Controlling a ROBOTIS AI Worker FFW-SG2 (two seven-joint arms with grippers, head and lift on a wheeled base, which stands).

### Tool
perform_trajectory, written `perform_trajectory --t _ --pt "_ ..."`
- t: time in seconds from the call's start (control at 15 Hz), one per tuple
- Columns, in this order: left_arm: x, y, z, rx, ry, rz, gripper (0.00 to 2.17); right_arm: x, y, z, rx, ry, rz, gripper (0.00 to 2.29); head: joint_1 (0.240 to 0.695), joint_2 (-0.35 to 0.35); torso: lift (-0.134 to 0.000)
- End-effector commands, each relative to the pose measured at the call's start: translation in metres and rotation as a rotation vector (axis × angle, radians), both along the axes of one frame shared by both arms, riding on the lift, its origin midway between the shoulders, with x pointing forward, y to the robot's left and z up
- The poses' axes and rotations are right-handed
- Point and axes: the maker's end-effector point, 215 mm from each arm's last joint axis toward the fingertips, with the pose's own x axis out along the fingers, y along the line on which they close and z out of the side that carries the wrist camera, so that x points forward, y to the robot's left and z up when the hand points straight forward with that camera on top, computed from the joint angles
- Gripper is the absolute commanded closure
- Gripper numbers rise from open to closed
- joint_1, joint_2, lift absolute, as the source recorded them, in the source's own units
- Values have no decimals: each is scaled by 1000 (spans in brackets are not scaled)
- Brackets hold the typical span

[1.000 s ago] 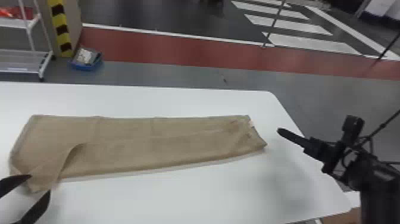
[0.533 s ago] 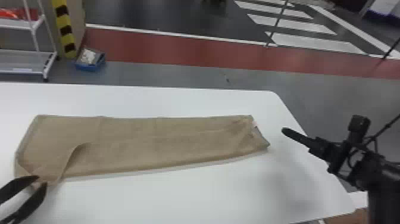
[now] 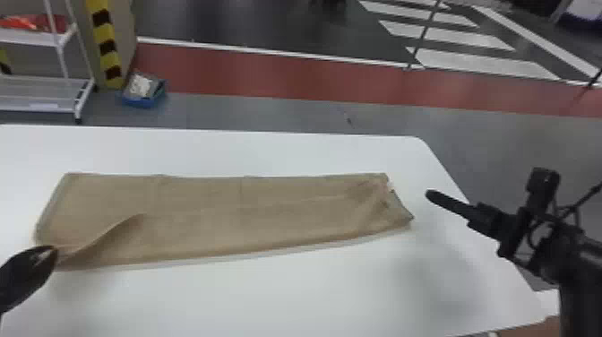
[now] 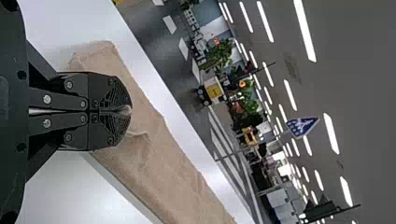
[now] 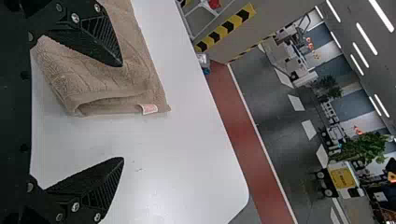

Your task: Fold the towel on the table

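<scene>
Towel (image 3: 251,210) lies on table (image 3: 286,295) as long strip, apparently doubled lengthwise. Left gripper (image 4: 127,111) pressed together, pinching bit of towel at near left corner; right gripper (image 5: 122,112) spread, empty, just off right end. Lengthwise fold looks mostly done. Remaining: straighten creased left end, release, then probably bring short ends together.

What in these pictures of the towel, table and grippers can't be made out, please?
- Left wrist view: how much towel is pinched; the left gripper hides it.
- Head view: the towel's lower layers, covered by its top one.
- Right wrist view: the label's print, too small.
- Head view: the table's left end, cut off by the edge.
</scene>
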Motion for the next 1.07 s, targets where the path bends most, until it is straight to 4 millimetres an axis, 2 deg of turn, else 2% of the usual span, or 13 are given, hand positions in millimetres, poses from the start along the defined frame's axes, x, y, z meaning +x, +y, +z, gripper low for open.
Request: perform_trajectory --t 0.0,0.13,0.27,0.47,0.6,0.73,1.0 --pt "3 9 13 -28 -16 21 1355 10 7 2 -35 -16 21 188 695 -244 -123" --pt "11 7 10 -33 -1 24 1355 18 11 -1 -52 -38 33 238 695 -229 -123" --pt "14 2 13 -38 -8 17 1355 38 24 6 -130 -135 63 346 695 -215 -123" --pt "16 1 11 -43 -5 18 1355 70 50 -7 -174 -182 97 346 695 -200 -123" --pt "15 3 7 -41 2 19 1355 87 58 -12 -176 -190 103 346 695 -182 -123" --pt "14 6 2 -36 12 21 1355 101 70 -20 -192 -166 132 444 695 -165 -123" --pt "17 12 -4 -36 20 30 1352 110 77 -29 -217 -129 161 475 695 -130 -123"
